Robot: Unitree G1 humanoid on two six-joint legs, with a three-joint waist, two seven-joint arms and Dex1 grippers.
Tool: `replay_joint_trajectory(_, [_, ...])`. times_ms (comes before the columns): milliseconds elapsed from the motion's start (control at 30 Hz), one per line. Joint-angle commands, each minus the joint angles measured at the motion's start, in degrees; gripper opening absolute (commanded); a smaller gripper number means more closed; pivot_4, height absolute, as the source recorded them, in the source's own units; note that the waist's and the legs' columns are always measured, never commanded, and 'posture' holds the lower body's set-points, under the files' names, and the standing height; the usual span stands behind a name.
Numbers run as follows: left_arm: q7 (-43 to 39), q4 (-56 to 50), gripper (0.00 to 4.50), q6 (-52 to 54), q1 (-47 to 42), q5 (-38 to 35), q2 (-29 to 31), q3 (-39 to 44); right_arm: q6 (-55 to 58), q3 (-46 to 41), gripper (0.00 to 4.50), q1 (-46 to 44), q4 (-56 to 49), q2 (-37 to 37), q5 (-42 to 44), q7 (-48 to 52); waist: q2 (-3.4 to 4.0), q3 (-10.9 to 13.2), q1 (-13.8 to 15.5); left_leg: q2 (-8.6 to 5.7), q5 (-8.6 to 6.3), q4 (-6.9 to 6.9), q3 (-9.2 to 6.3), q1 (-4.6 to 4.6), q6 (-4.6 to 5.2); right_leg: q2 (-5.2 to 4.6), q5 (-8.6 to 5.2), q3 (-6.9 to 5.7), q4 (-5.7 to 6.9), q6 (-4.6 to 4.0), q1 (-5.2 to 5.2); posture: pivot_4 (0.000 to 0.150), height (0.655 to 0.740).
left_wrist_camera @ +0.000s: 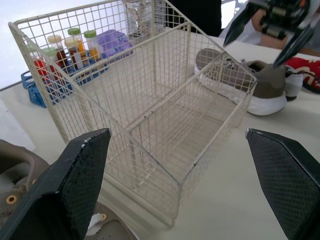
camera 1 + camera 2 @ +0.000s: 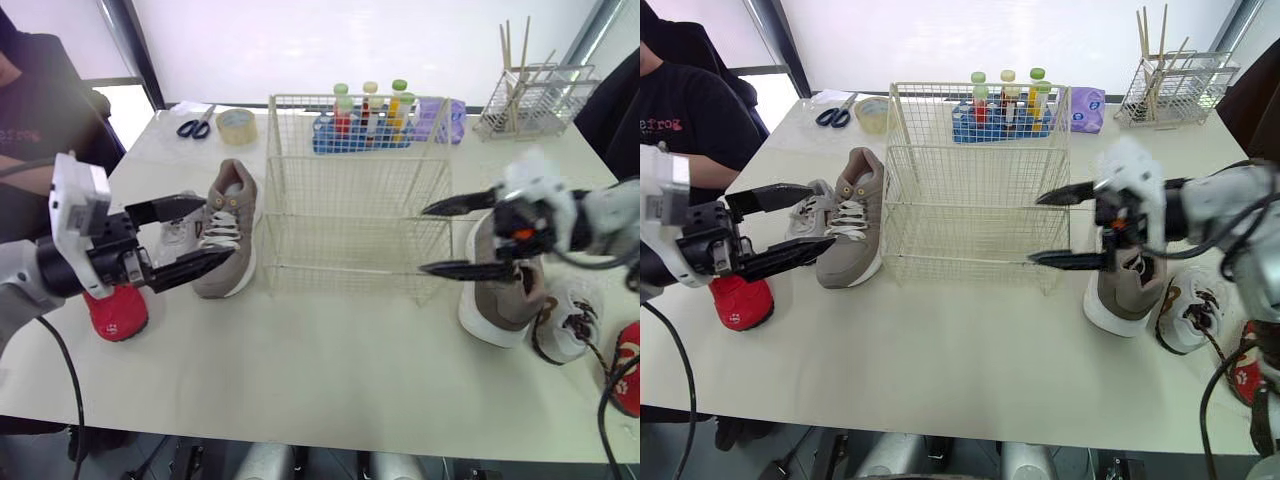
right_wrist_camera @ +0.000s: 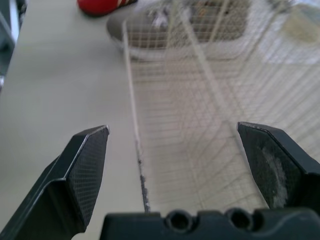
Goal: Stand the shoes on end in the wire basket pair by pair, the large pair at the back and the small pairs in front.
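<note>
Left gripper (image 2: 218,228): fingers spread wide and holding nothing, aimed at the basket.
Right gripper (image 2: 422,240): also wide open and empty, its tips just beside the basket's right wall.
Wire basket (image 2: 355,98): between the two grippers, ahead of both sets of fingertips, with no shoes in it.
Large pair: the left taupe shoe (image 2: 238,190) lies at the left fingertips; I cannot tell whether they touch it. The right taupe shoe (image 2: 500,305) lies just behind the right fingers, under that wrist.
Small pairs: a small pale shoe (image 2: 810,215) lies under the left fingers, against the taupe one. The left red shoe (image 2: 118,312) is below the left wrist. A white shoe (image 2: 572,315) and the right red shoe (image 2: 628,370) lie outward of the right wrist.
Step, as judged: fetching the large pair first.
Doing it well: close across a taupe shoe's heel collar, not the laces. Lift it off the table (image 2: 330,370), tip it toe-down and set it against the back wall.
Risk: the light basket may slide if a finger bumps it.
</note>
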Motion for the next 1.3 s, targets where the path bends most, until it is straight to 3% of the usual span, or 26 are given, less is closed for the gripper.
replay_joint_trajectory(33, [-0.6,1.0,4.48,-2.0,-1.4,0.6,-0.4,-0.4,5.2,-7.2,4.50,3.3,-2.6,-1.0,4.3,-3.5,0.00,0.0,0.2,0.00,-0.01,0.00,0.00,0.00,0.01,0.00,0.00,0.00,0.00,0.00,0.01,0.150,0.7400])
replay_joint_trajectory(300, [-5.4,10.0,4.48,-7.4,-12.2,6.1,-5.3,-12.4,16.6,-21.1,4.50,19.0,-14.7,-1.5,4.7,-15.8,-0.02,0.0,1.9,-0.02,-0.01,0.04,0.01,0.00,0.02,-0.02,0.00,0.00,-0.02,-0.01,0.05,0.150,0.7400])
replay_joint_trajectory(433, [-8.3,14.6,4.48,-9.1,-17.4,9.1,-8.2,-17.3,15.9,-25.9,4.50,22.7,-18.6,-0.6,7.6,-14.6,-0.03,0.0,1.9,-0.01,0.00,0.05,0.02,0.00,0.01,-0.01,0.01,0.00,-0.02,0.01,0.04,0.150,0.7400])
replay_joint_trajectory(700, [-11.9,20.2,4.48,-11.0,-24.1,13.1,-11.1,-21.3,4.7,-16.1,4.50,18.9,-15.9,-5.7,6.5,-6.6,-0.08,0.0,1.7,0.00,0.02,0.08,0.03,0.01,0.00,0.00,0.02,-0.01,-0.01,0.01,0.07,0.150,0.7400])
replay_joint_trajectory(800, [-11.0,18.3,4.48,-9.9,-24.3,12.6,-11.5,-21.3,2.2,-11.8,4.50,18.9,-13.7,-6.8,1.8,-8.9,-0.21,-0.1,1.4,0.00,0.04,0.08,0.03,0.01,-0.03,0.00,0.01,-0.01,-0.07,0.01,0.10,0.150,0.7400])
replay_joint_trajectory(867, [-10.1,16.9,4.48,-9.3,-23.8,12.0,-11.8,-20.8,0.9,-11.9,4.50,19.6,-12.9,-5.2,-1.4,-13.2,-0.23,0.0,1.4,0.00,0.16,0.08,0.03,0.00,-0.23,0.00,0.02,-0.01,-0.11,0.01,0.11,0.150,0.7400])
replay_joint_trajectory(1000, [-8.8,15.2,4.48,-8.1,-22.2,11.4,-12.2,-20.4,9.9,-20.2,4.50,22.3,-18.1,0.9,0.7,-24.1,-0.23,-0.1,1.7,0.00,0.17,0.06,0.03,-0.02,-0.25,-0.01,0.02,-0.01,-0.10,0.02,0.07,0.150,0.7400])
replay_joint_trajectory(1200, [-9.4,16.5,4.48,-8.4,-22.5,12.1,-14.8,-22.4,25.2,-31.1,4.50,28.9,-38.8,17.1,3.4,-44.0,-0.31,-0.1,2.2,0.00,0.19,0.08,-0.02,-0.02,-0.28,0.03,0.02,0.00,-0.02,0.02,0.05,0.150,0.7400])
replay_joint_trajectory(1300, [-10.2,18.3,4.48,-9.3,-24.2,13.6,-16.6,-24.0,21.3,-31.5,4.50,36.7,-42.0,20.0,8.7,-54.9,-0.32,-0.2,2.3,-0.01,0.19,0.10,-0.03,-0.01,-0.27,0.02,0.02,0.00,-0.01,0.02,0.08,0.150,0.7400])
